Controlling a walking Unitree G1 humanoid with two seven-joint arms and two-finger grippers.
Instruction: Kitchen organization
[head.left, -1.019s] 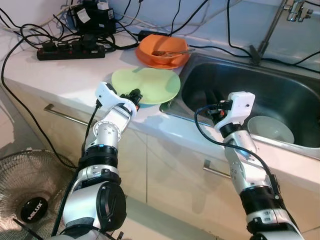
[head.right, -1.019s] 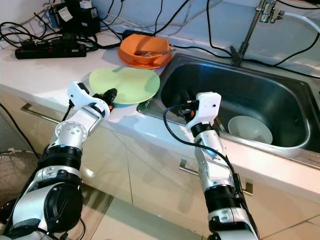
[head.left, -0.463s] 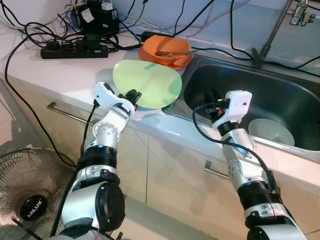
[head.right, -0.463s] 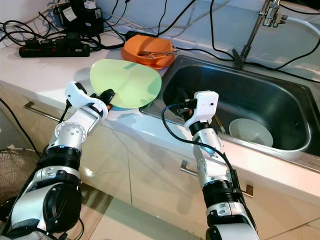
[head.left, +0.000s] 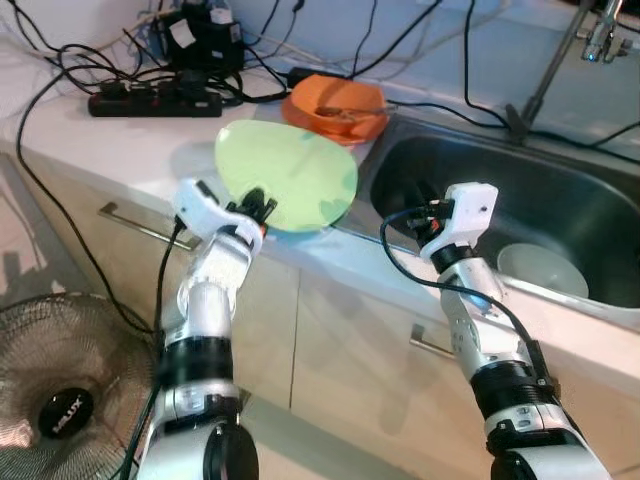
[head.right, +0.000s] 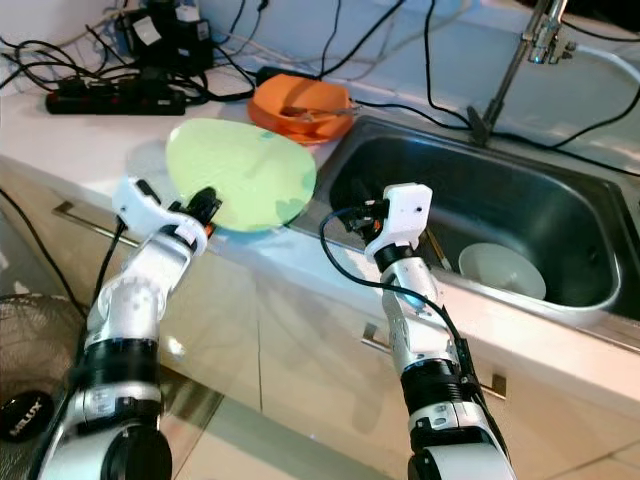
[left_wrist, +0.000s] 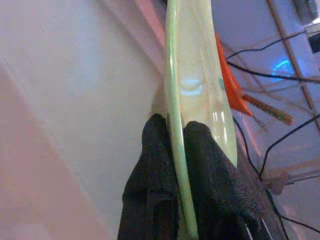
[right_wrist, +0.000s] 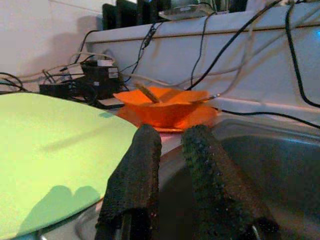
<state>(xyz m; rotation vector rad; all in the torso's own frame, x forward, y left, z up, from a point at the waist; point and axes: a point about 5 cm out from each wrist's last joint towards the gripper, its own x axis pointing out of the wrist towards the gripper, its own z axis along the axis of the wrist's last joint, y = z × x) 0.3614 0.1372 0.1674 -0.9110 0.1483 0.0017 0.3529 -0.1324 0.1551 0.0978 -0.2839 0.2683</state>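
A light green plate (head.left: 290, 175) is raised off the white counter (head.left: 120, 150) and tilted, its face toward me. My left gripper (head.left: 255, 205) is shut on the plate's near rim, and the black fingers (left_wrist: 150, 175) pinch the rim (left_wrist: 172, 100) from both sides. My right gripper (right_wrist: 172, 132) hangs at the left end of the steel sink (head.left: 570, 190). Its fingers (right_wrist: 142, 170) are a little apart with nothing between them. An orange bowl (head.left: 335, 100) holding a utensil stands behind the plate, and a white bowl (head.left: 540, 268) lies in the sink.
A black power strip (head.left: 150, 100) and a tangle of cables run along the back of the counter. The faucet (head.left: 600, 20) rises at the far right. A floor fan (head.left: 60, 390) stands low on the left. Cabinet fronts with a handle (head.left: 135, 222) lie below the counter.
The green plate lay flat on the counter. My left gripper has lifted its near rim and tipped it up. The right arm has stayed about where it was.
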